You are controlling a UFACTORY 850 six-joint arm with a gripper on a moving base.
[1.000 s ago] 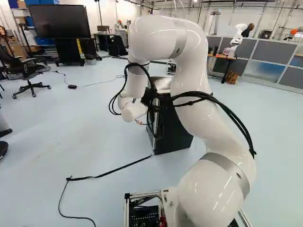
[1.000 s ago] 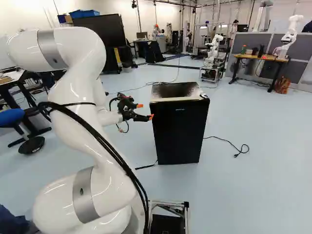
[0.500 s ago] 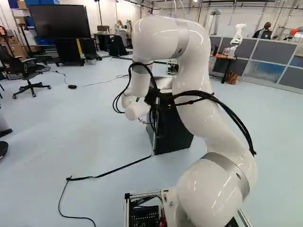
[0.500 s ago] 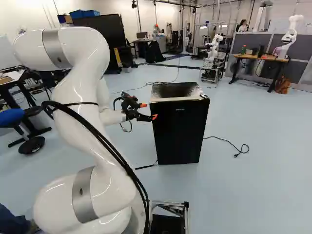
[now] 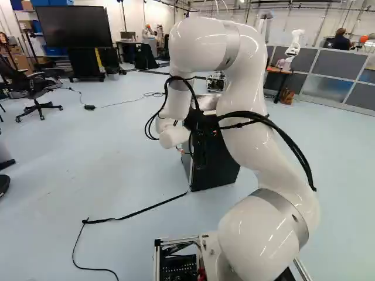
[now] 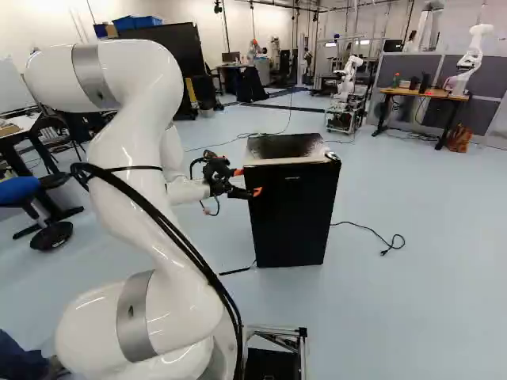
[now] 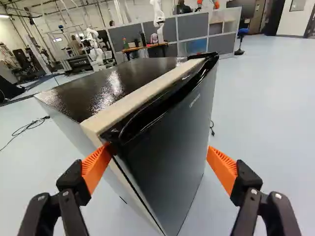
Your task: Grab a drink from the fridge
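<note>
Compared w/ 0.5 s ago, arm point(image 6: 131, 150) has shifted toward the fridge point(image 6: 291, 218), bringing the gripper point(image 7: 158, 149) nearer; base & fridge did not move. Fingers point(image 7: 224, 169) are released, spread wide, w/ nothing gripped. One orange pad point(image 7: 95, 168) is at the upper corner of the door point(image 7: 170, 142), prob. touching; the other stands apart. Drink is not visible, prob. inside, as door looks closed. Main risk: if arm pushes more, fridge may slide or tilt, b/c force goes into its body instead of opening the door. Also, pad may slip off, b/c the edge looks smooth & narrow.
</note>
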